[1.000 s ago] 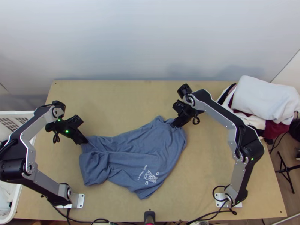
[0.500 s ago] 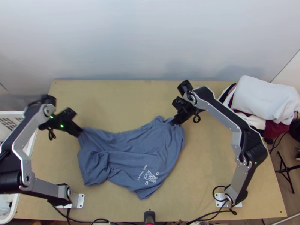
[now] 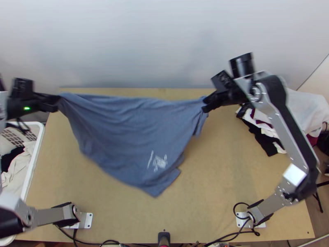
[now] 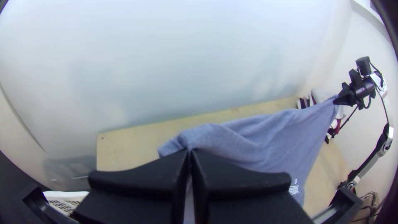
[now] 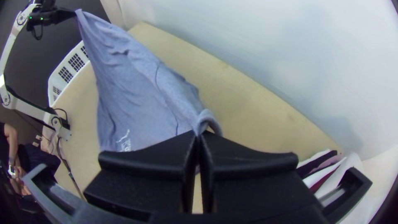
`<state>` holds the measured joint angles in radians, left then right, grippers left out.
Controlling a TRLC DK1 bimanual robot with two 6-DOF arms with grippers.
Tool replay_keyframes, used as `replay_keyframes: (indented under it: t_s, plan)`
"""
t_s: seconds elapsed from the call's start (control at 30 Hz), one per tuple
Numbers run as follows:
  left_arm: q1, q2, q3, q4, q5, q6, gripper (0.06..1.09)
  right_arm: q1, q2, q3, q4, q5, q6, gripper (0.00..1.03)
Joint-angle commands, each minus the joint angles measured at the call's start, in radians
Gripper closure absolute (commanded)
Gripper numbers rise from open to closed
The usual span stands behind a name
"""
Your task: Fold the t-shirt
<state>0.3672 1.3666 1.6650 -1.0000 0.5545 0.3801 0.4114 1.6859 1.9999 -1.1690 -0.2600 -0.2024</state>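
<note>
The blue t-shirt (image 3: 127,131) hangs stretched between both grippers, raised off the table, its white print low on the cloth. At the upper left, my left gripper (image 3: 58,103) is shut on one corner; my right gripper (image 3: 207,103) is shut on the opposite upper corner. In the left wrist view, cloth comes out from between the closed fingers of my left gripper (image 4: 188,154). The right wrist view has a small loop of fabric pinched at the tips of my right gripper (image 5: 199,136).
A white basket (image 3: 35,164) with clothes stands at the table's left edge. A pile of garments (image 3: 306,109) lies at the right, a black piece reaching onto the table (image 3: 222,197). A person's forearm (image 5: 12,143) shows at the right wrist view's edge.
Both grippers have moved up the picture and apart, lifting the t-shirt, which was lying bunched on the table, and pulling its upper edge taut. The left arm has gone far left.
</note>
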Motion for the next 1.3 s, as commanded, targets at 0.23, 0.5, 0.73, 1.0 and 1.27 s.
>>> replay_keyframes:
  t_s: [0.23,0.5,0.73,1.0,1.27]
  plan:
    - [0.107,-0.511,-0.323,-0.195,0.015,0.201,0.97,-0.017,-0.316,-0.305,-0.15,-0.085,-0.037,1.0]
    - [-0.122,-0.753,-0.642,-0.422,-0.024,0.367,0.92,0.038,-0.37,-0.658,-0.153,-0.084,-0.094,1.0]
    - [-0.307,-0.811,-0.786,-0.407,-0.163,0.365,0.1,0.047,-0.298,-0.763,-0.139,-0.081,-0.135,1.0]
    - [-0.309,-0.736,-0.74,-0.371,-0.189,0.367,0.11,0.049,-0.256,-0.771,-0.123,-0.078,-0.135,1.0]
    - [-0.448,-0.466,-0.821,-0.095,-0.375,0.368,0.13,0.083,-0.261,-0.779,-0.083,-0.078,-0.127,1.0]
